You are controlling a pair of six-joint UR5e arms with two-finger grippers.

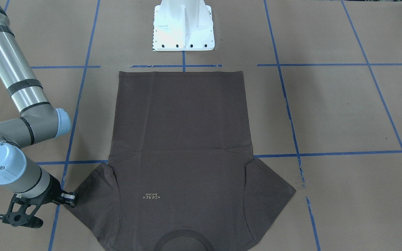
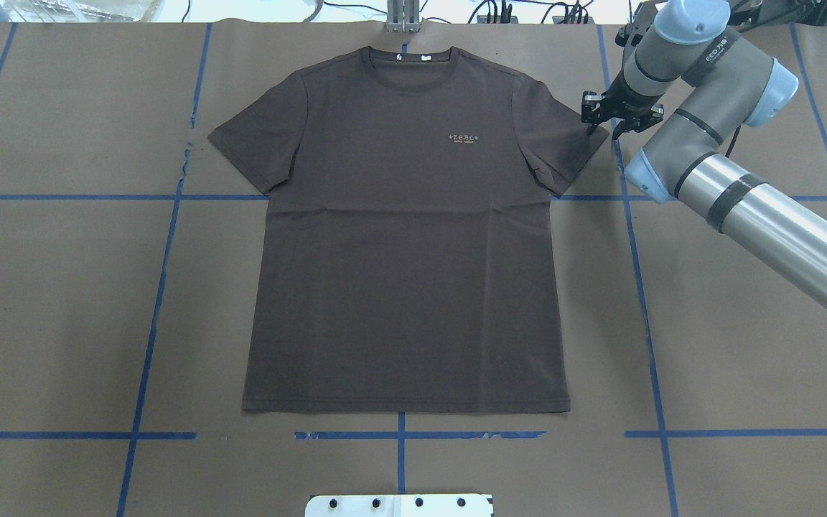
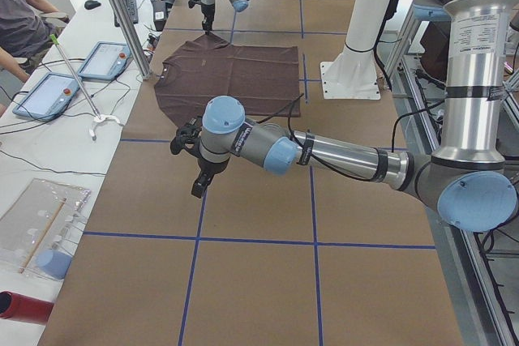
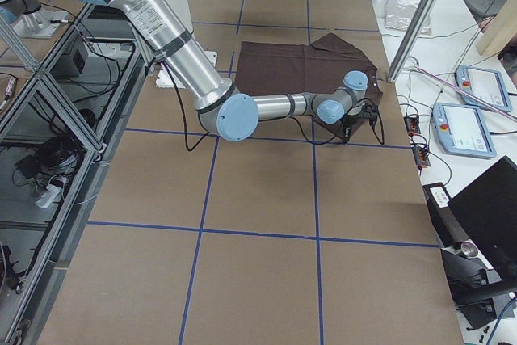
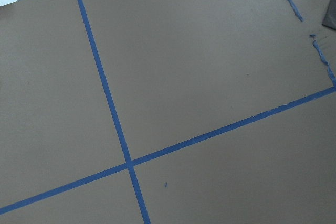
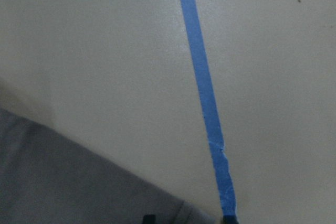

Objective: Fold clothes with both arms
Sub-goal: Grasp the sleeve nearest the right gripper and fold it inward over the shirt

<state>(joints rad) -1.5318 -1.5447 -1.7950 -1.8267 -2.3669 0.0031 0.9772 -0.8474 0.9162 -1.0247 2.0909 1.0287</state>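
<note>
Overhead exterior: right claw (image 2: 604, 129) beside T-shirt (image 2: 406, 237) sleeve corner.

blue tape cross (image 5: 128, 163) on brown paper (image 5: 210, 66)

You're looking at a dark brown-grey T-shirt (image 2: 406, 273) with pale chest lettering (image 2: 464, 137), on a tan counter (image 2: 47, 309) crossed by blue tape lines (image 2: 157, 301).
</note>
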